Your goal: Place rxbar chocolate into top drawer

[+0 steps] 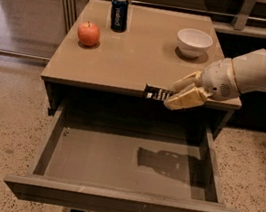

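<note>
The rxbar chocolate (156,93) is a flat black bar with white lettering, held level at the table's front edge, above the back of the open drawer. My gripper (179,94) is shut on its right end, coming in from the right on the white arm. The top drawer (122,201) is pulled fully out below the table, its grey floor bare, with the shadow of the bar and gripper falling on it.
On the brown table (131,57) stand a red apple (89,33) at the left, a dark blue can (119,13) at the back and a white bowl (194,41) at the right. My white arm (261,68) reaches in from the right.
</note>
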`<state>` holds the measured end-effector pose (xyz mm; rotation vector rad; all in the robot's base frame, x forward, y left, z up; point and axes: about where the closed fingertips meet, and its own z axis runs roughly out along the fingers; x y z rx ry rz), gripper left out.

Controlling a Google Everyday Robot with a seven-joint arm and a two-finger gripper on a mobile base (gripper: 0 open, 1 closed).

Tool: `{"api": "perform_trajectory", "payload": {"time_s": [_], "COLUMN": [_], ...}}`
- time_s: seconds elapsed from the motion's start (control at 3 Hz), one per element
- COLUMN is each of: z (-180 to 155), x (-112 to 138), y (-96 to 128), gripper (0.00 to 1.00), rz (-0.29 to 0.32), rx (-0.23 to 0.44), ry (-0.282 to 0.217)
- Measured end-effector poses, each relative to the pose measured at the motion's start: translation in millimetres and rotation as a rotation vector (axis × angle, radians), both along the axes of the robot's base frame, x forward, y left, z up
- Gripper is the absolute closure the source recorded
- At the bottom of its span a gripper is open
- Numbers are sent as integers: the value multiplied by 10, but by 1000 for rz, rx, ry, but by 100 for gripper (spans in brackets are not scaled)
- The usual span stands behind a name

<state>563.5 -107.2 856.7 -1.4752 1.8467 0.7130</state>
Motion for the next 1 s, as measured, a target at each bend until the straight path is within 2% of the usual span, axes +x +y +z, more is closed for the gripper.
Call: {"api": "perform_trajectory", "payload": {"time_s": [0.33,0.67,1.0], "z": [-72,-380,-896], "x": [-140,-262,-557], "y": [1,7,62], "gripper": [100,100,100], "rz": [4,11,33], "rx": [6,-14,-20], "ry": [37,36,43]}}
